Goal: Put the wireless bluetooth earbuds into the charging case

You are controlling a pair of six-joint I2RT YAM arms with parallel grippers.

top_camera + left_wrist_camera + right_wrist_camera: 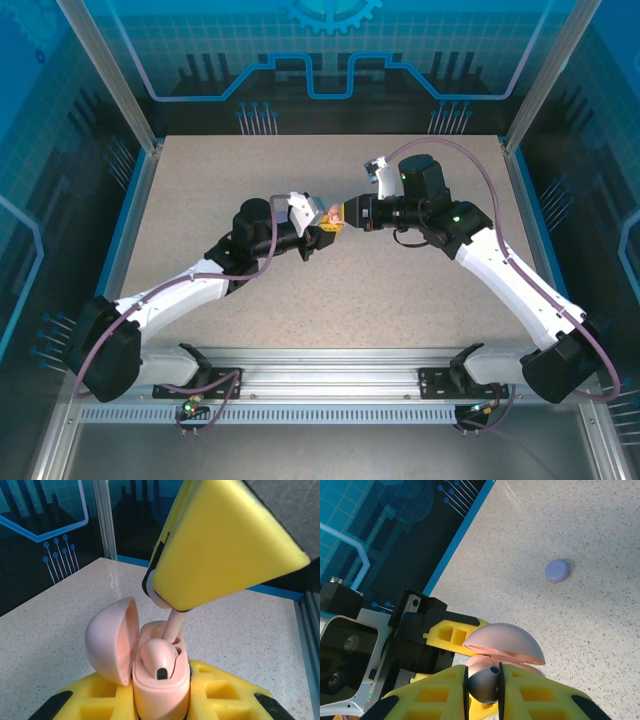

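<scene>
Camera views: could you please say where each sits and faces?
Top external: above and behind, looking down at the table; both arms show.
Left wrist: on the left gripper, own fingers below, facing the held pink case.
Right wrist: on the right gripper, own fingers below, facing that case's lid.
Both wrists share the pink case.

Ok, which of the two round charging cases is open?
The pale pink plastic case clamped in the left gripper, lid swung back; the bluish-purple case lies shut on the table.

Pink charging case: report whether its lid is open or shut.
Open. The domed lid is hinged back beside the case body, exposing one seated earbud and a second earbud stem-down at the other well.
</scene>
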